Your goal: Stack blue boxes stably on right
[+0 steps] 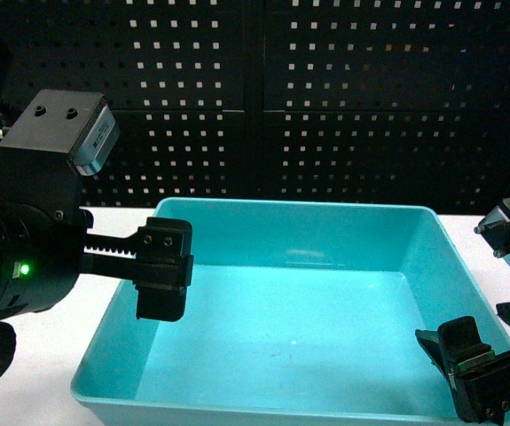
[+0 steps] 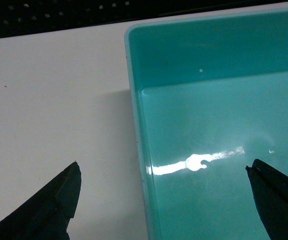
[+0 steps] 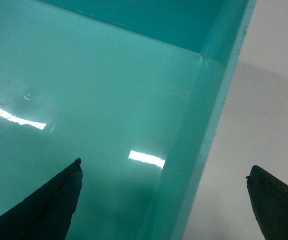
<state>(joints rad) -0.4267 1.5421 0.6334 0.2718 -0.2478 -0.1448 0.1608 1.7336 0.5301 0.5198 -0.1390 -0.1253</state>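
Observation:
One light turquoise blue box (image 1: 301, 209), a shallow tub with nothing in it, sits on the white table in the middle of the head view. My left gripper (image 1: 160, 277) is open at the tub's left wall. In the left wrist view the left gripper (image 2: 163, 166) straddles that wall (image 2: 145, 150), one finger over the table and the other over the tub floor. My right gripper (image 1: 490, 359) is open at the near right corner. Seen from the right wrist, the right gripper (image 3: 165, 164) straddles the right wall (image 3: 204, 130) the same way. Neither touches the tub.
The white table (image 1: 46, 368) shows to the left of the tub and in a strip at the right (image 3: 274, 100). A black pegboard wall (image 1: 325, 89) stands just behind the table. The tub's near rim lies close to the bottom edge of the head view.

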